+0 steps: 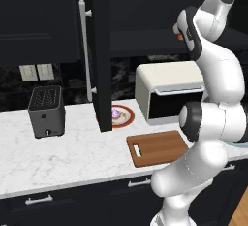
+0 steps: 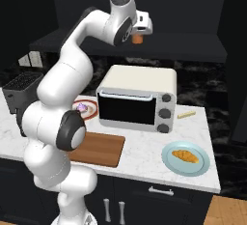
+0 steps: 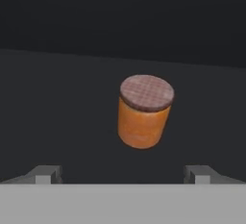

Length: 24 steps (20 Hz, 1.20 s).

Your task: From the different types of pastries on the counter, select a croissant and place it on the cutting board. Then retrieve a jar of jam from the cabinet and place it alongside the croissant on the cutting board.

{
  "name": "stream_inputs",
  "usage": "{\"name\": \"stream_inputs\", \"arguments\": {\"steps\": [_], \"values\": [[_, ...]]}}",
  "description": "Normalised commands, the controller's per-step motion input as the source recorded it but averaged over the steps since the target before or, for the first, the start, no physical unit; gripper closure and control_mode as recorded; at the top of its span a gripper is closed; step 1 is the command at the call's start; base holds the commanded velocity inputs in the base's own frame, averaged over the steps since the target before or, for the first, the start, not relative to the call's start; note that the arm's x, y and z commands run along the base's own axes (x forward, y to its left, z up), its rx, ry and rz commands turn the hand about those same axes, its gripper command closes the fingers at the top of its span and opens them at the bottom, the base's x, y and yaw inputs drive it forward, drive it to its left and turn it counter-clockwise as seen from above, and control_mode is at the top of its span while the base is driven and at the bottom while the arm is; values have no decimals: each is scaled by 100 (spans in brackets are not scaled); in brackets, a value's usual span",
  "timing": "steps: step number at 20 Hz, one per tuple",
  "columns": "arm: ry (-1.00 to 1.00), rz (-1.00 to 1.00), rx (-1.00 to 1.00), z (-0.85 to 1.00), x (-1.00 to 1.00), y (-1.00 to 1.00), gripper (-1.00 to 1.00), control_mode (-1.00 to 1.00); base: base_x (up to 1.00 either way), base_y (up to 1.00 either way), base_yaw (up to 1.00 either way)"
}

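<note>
The jar of jam [image 3: 144, 112], orange with a purplish-brown lid, stands upright on the dark shelf of the cabinet. Its black door [image 1: 101, 50] hangs open. My gripper [image 3: 122, 175] is open in front of the jar, not touching it. From the right base the jar [image 2: 137, 38] shows just under my raised hand. The croissant [image 2: 185, 156] lies on a pale blue plate [image 2: 169, 163] at the right of the counter [image 1: 72, 152]. The cutting board [image 1: 157, 147] lies bare near the front edge. A pink-frosted round pastry [image 1: 117, 113] sits on a red-rimmed plate.
A white toaster oven [image 2: 137, 101] stands behind the board, under the shelf. A dark toaster [image 1: 47, 111] is at the left. The open door with its silver bar handle [image 1: 86, 50] juts out over the counter. A small pale stick [image 2: 186, 114] lies right of the oven.
</note>
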Motion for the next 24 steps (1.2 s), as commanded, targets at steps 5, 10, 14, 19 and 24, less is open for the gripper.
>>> {"name": "stream_inputs", "arguments": {"steps": [5,10,14,19,24], "values": [[1,2,2,0,26,-17,-100,-100,0,0,0],[0,1,0,-3,6,-5,-100,-100,0,0,0],[0,0,-8,-54,0,5,-100,-100,0,0,0],[0,0,0,3,20,4,-100,-100,0,0,0],[5,0,0,5,64,4,-100,-100,0,0,0]]}}
